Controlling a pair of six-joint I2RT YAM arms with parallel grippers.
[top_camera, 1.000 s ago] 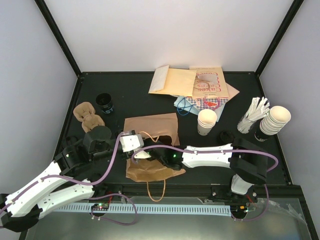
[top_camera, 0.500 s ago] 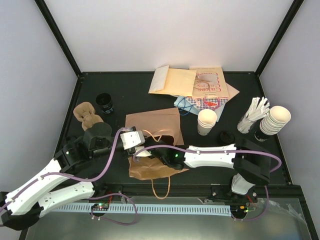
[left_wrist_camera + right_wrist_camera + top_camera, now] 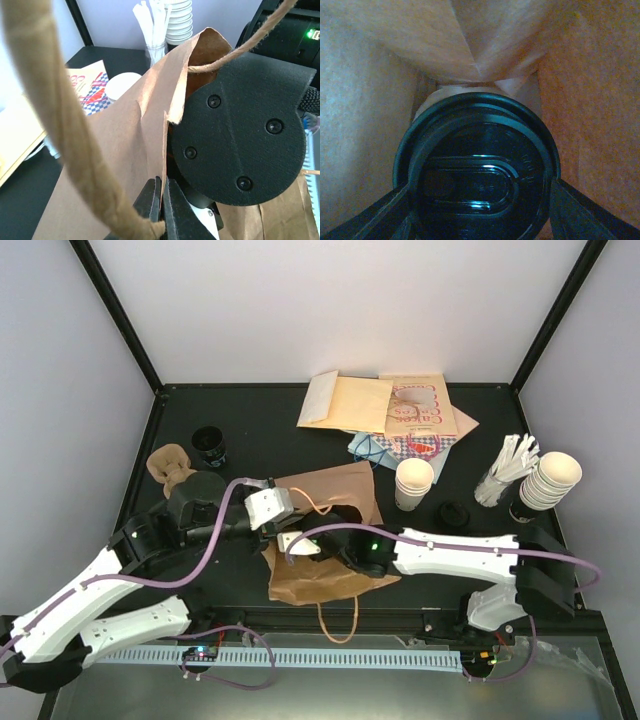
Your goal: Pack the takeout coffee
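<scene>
The takeout coffee (image 3: 477, 172) shows in the right wrist view as a cream cup under a round black lid, deep inside the brown paper bag (image 3: 335, 575). My right gripper (image 3: 477, 220) is shut on it, with a finger (image 3: 380, 215) on each side of the lid. From above the cup is hidden, and my right gripper (image 3: 325, 545) reaches into the bag's mouth. My left gripper (image 3: 162, 202) is shut on the bag's upper edge (image 3: 170, 107) and holds the mouth up; from above it (image 3: 288, 523) sits at the bag's left side. A rope handle (image 3: 60, 125) hangs across the left wrist view.
A short stack of cream cups (image 3: 414, 483), a loose black lid (image 3: 455, 513), a holder of white stirrers (image 3: 505, 472) and a nested cup stack (image 3: 550, 480) stand at the right. Flat paper bags (image 3: 385, 405) lie at the back. A black cup (image 3: 209, 445) and a tan moulded cup carrier are at the left.
Both grippers and the bag have shifted to the right. The left gripper has pulled the bag's edge up and farther back, and the right gripper stays inside the bag.
</scene>
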